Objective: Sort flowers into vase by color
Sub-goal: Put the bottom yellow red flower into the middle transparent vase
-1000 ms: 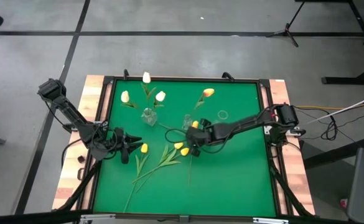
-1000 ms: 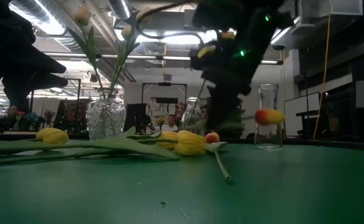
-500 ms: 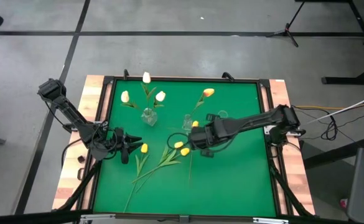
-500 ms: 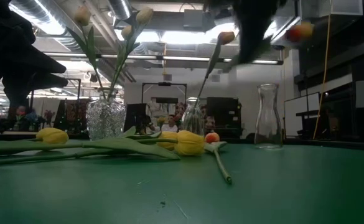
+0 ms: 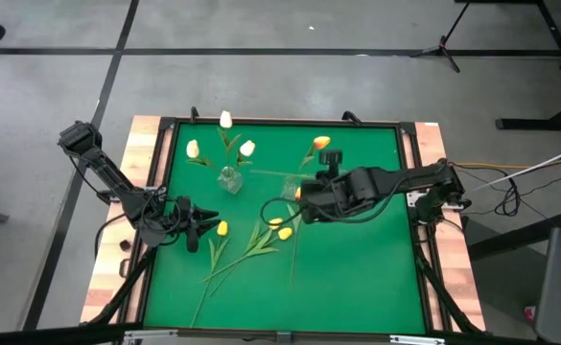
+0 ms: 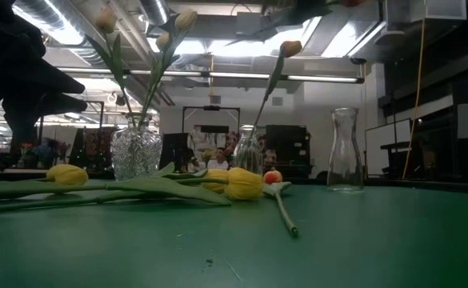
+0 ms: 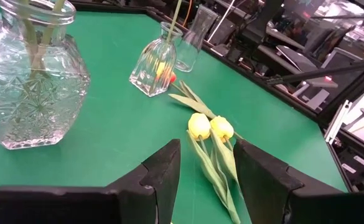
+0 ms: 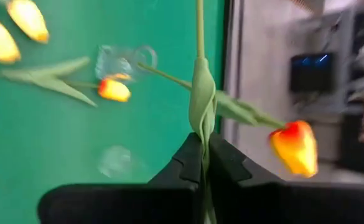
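My right gripper (image 8: 203, 146) hangs high over the middle of the green table (image 5: 357, 278), shut on an orange-red tulip (image 8: 294, 148). A cut-glass vase (image 5: 229, 179) holds three white tulips (image 5: 247, 148). A small glass vase (image 6: 248, 150) holds one orange tulip (image 6: 290, 48). An empty tall glass bottle (image 6: 344, 150) stands to its right. Three yellow tulips (image 5: 280, 228) and a small orange bud (image 6: 273, 177) lie on the table. My left gripper (image 5: 201, 222) waits open at the table's left, pointing at the yellow tulips (image 7: 210, 127). My right gripper pinches the tulip's green stem (image 8: 201, 118) between its two fingers, where a leaf wraps round it. The fingers slant down from above and lie across the stem. The tulip is lifted clear of the table, its bud out to one side of the fingers.
The yellow tulips' long stems and leaves (image 5: 232, 264) sprawl toward the near left. The table's raised dark rim (image 5: 410, 163) runs around the green mat. The near right part of the mat (image 5: 366, 287) has free room.
My right gripper has risen a good way from beside the tall bottle, rolling as it went, and stayed shut. The orange-red tulip has gone up with it, from table height next to the bottle to out of the low view's top.
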Robot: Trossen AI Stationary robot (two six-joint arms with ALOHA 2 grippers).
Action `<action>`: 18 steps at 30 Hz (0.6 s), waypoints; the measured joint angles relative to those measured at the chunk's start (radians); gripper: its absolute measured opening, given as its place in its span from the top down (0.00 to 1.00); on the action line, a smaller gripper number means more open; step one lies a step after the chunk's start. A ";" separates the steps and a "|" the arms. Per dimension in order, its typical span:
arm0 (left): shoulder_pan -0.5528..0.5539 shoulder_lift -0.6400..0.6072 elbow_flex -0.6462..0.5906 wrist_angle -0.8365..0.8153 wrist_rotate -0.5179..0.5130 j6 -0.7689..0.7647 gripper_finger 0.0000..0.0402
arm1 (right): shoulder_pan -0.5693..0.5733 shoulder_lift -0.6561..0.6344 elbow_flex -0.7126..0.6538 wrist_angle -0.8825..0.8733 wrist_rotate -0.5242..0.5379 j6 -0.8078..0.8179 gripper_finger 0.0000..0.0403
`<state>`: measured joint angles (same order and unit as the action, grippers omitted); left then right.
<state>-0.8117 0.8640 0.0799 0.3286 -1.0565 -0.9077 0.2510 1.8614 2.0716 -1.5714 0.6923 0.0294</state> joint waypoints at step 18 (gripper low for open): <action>0.000 0.000 0.000 0.000 0.000 -0.003 0.63 | -0.003 0.000 0.000 0.000 0.374 -0.747 0.95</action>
<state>-0.8120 0.8640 0.0799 0.3290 -1.0563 -0.9104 0.2481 1.8610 2.0712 -1.5711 1.0662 -0.7180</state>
